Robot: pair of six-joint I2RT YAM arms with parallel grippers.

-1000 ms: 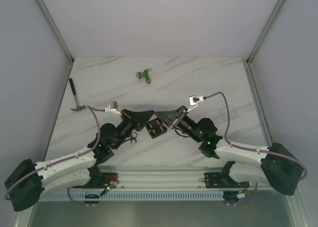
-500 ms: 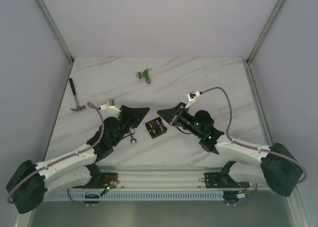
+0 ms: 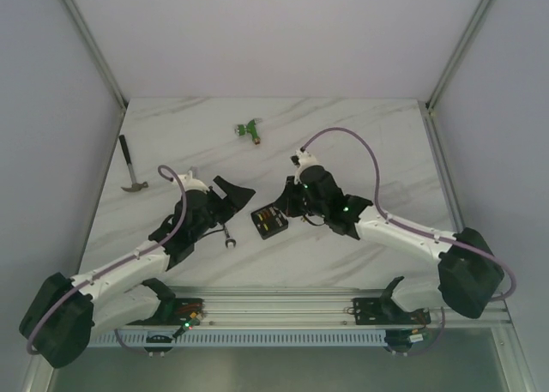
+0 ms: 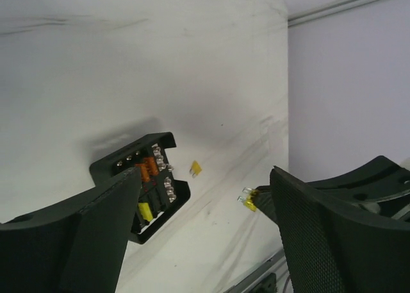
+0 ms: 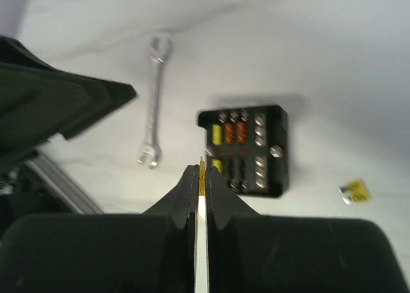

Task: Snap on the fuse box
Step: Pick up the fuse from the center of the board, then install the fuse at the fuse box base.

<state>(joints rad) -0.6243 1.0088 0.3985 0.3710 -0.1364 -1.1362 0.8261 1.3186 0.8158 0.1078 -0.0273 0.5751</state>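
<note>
Black fuse box (image 3: 268, 221) lies flat on the white table (image 3: 360, 143), in the middle of the top view. Left hand (image 3: 233, 195) is spread wide beside it. Right hand (image 3: 289, 205) is pinched together on a thin yellow bit (image 5: 202, 177).

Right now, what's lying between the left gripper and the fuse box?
A small silver wrench lies between the open left gripper and the fuse box, touching neither. The right wrist view shows it clearest.
</note>
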